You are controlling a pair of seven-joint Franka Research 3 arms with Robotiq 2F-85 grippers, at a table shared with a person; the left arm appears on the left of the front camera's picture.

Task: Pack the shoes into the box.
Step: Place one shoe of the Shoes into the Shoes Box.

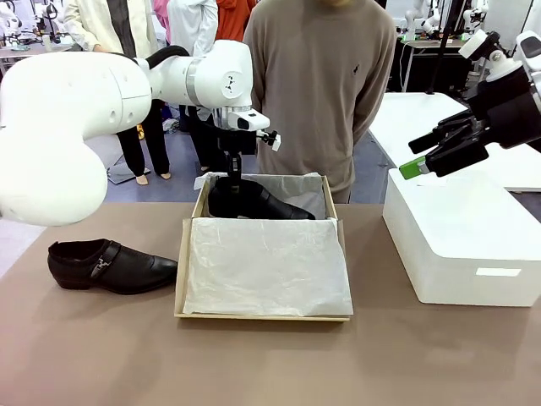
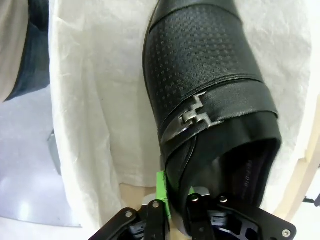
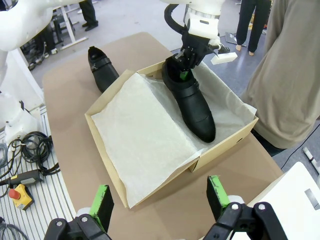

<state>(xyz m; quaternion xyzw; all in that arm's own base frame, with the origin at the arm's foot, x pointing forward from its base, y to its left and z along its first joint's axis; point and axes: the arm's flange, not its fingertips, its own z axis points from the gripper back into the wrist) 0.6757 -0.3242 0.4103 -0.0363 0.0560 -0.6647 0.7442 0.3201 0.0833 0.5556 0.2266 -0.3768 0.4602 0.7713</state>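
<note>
**Leather in the box: one shoe home, one waiting**

Black and glossy, the boxed shoe (image 1: 258,201) lay along the far edge of the box (image 1: 183,262), toe toward its far right corner, on crinkled tissue paper (image 1: 266,266). The left gripper (image 3: 183,70) stood over the heel, its green pads pinching the collar wall from both sides. The right gripper (image 1: 418,156) hovered spread wide and empty above the white block (image 1: 461,237) at the table's right edge. The second shoe (image 1: 110,266) sat near the left edge of the table (image 1: 84,355), just beside the box.

Danger from here, as I judged it: if the pads had not fully let go before lifting, the collar could snag and drag that shoe back up. The loose tissue across the box's near half could also bunch under the second shoe.

The count: two shoes, one cardboard box, one white block, two grippers, and one person (image 1: 321,85) at the far edge.
</note>
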